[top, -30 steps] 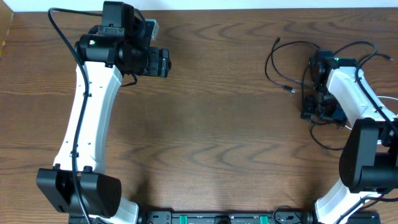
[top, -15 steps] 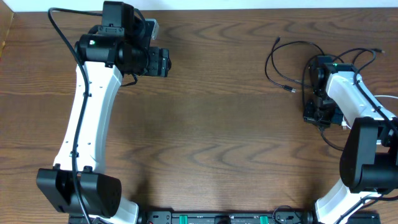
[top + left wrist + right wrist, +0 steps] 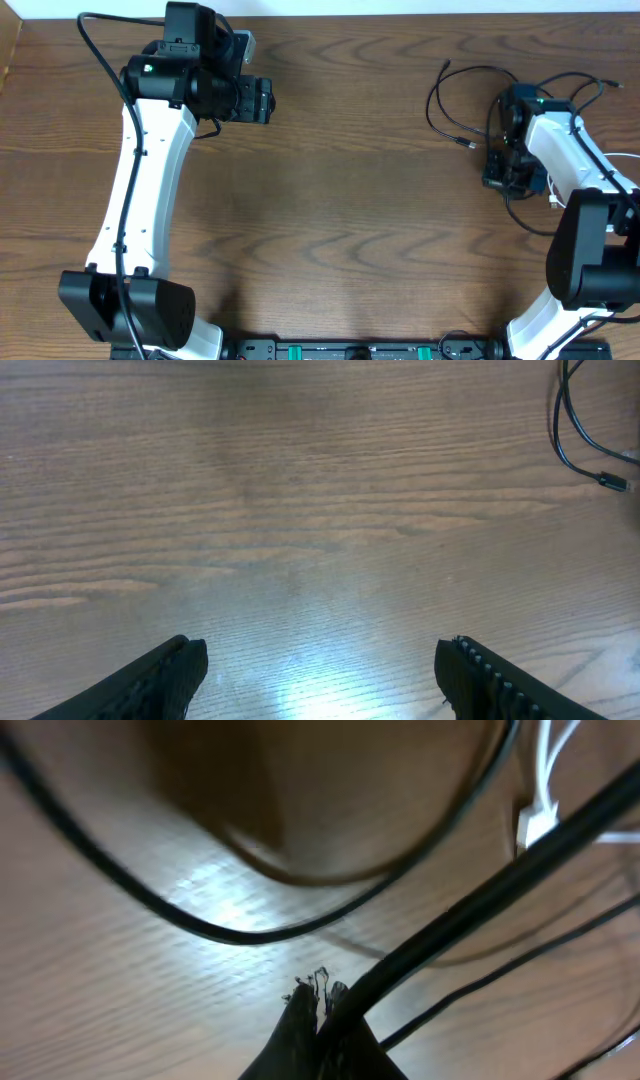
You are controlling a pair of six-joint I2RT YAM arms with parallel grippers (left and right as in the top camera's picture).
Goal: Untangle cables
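Two white-and-black robot arms work a brown wood-grain table (image 3: 350, 200), one on each side, each showing a single small green light near its wrist. The left arm (image 3: 140, 190) reaches to the table's far left corner, well apart from the work. The left gripper (image 3: 322, 652) hangs above bare wood with its two dark fingers spread wide and nothing between them.

The thin black cables (image 3: 480, 905) lie in a loose tangle at the far right of the table, looping around and under the right arm (image 3: 575, 160). Three small plug ends can be counted from overhead, two on the tangle's left side and one at its far right. How many separate black cords make up the knot cannot be told. One thin white cable (image 3: 535, 820) lies among them, its white plug resting on the wood just beside a black strand.

The right gripper (image 3: 318, 992) is down in the tangle, its two fingers pinched fully together on one of the black cords, which runs taut from the tips up and to the right across the wrist view. A second black strand curves in a wide arc over the wood beyond it.
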